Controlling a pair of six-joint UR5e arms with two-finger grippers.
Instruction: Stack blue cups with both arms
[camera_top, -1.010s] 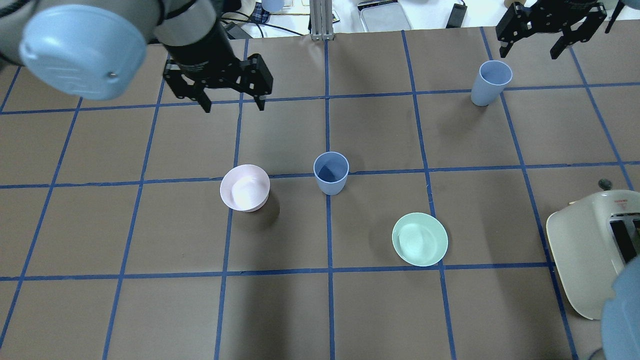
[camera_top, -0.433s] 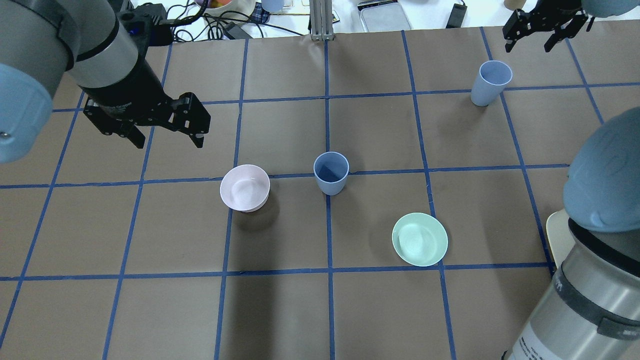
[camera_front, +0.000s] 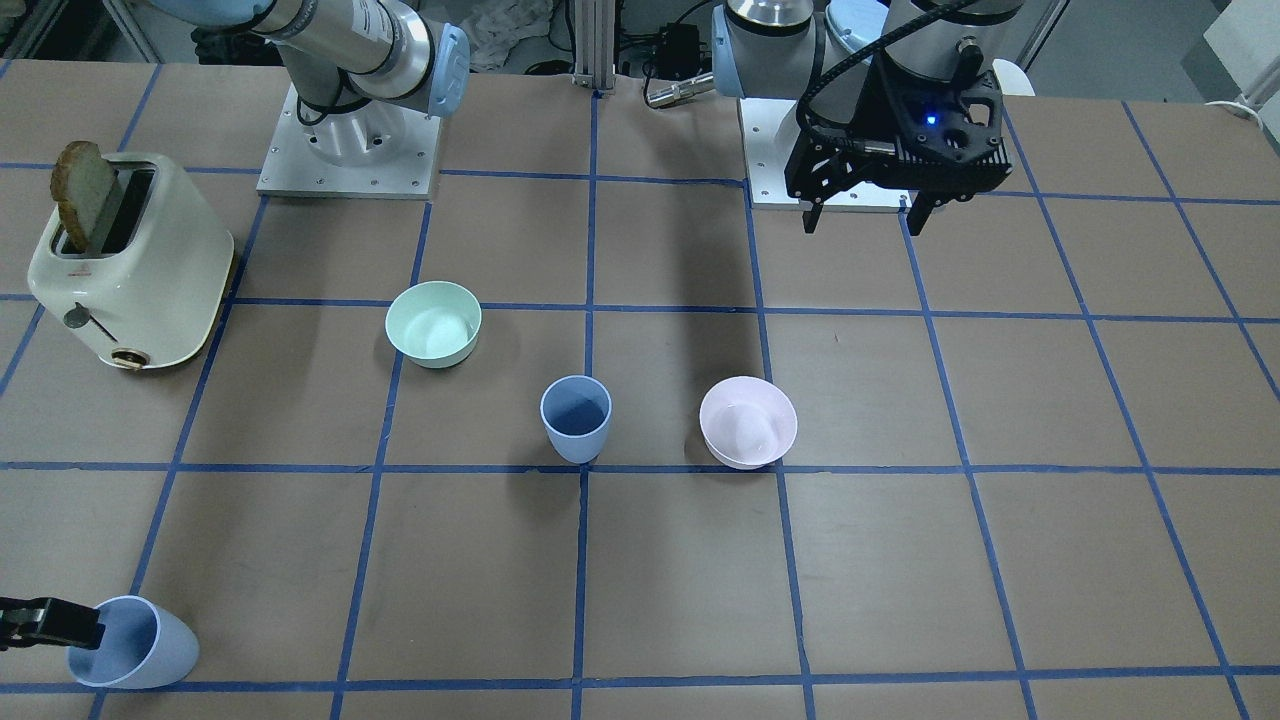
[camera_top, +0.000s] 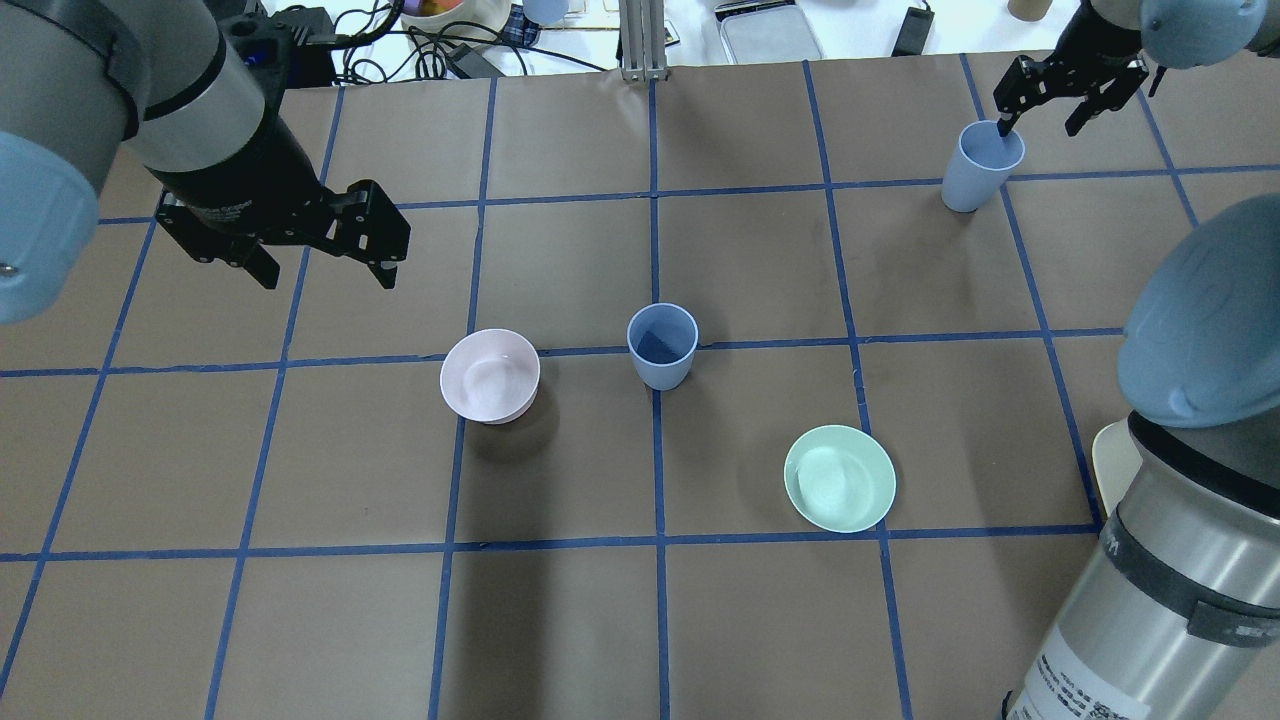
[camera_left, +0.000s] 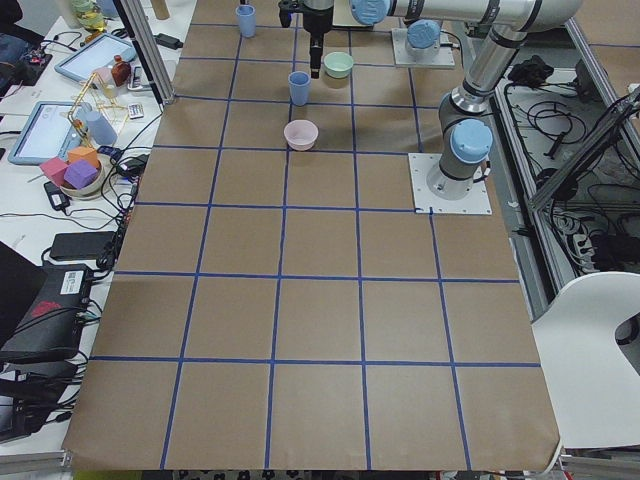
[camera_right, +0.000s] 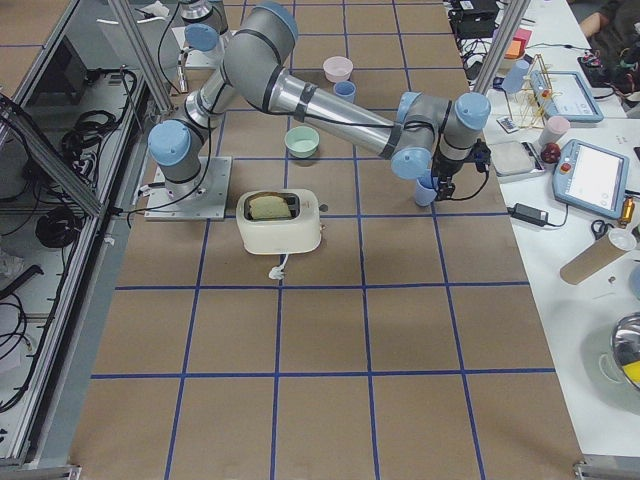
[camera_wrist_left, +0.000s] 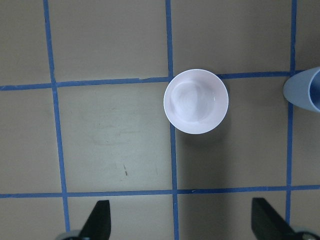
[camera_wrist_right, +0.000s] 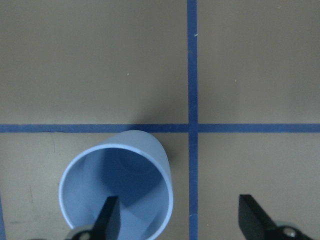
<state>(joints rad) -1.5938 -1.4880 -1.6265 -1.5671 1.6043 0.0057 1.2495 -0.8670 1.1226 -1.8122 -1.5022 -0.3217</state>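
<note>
Surface: the table (camera_top: 560, 630) is covered in brown paper marked into squares with blue tape. On it stand a cream toaster (camera_front: 130, 260) with a slice of bread (camera_front: 85, 195) in one slot, a mint-green bowl (camera_top: 839, 478), a pale pink bowl (camera_top: 489, 375) and the two blue cups. Benches with cables, tablets and small clutter run along the table's far edge.

Task items: the centre cup (camera_top: 661, 345) stands upright on a tape crossing between the two bowls. The far cup (camera_top: 981, 165) stands near the far right corner, well apart from the other.

Limits of view: in the overhead view the right arm (camera_top: 1200, 330) covers nearly all of the toaster. In the front-facing view the right gripper is cut off at the frame edge. In the left wrist view the centre cup is cropped at the right edge.

Arms: the left arm (camera_top: 190, 110) holds the left gripper (camera_top: 327, 280) pointing down above bare table, beyond the pink bowl on my left, its jaws wide and empty. The right arm reaches far out. I see the right gripper (camera_top: 1040, 128) at the far cup, jaws wide, one finger inside the mouth and the other outside. I cannot tell whether the inner finger touches the rim.
</note>
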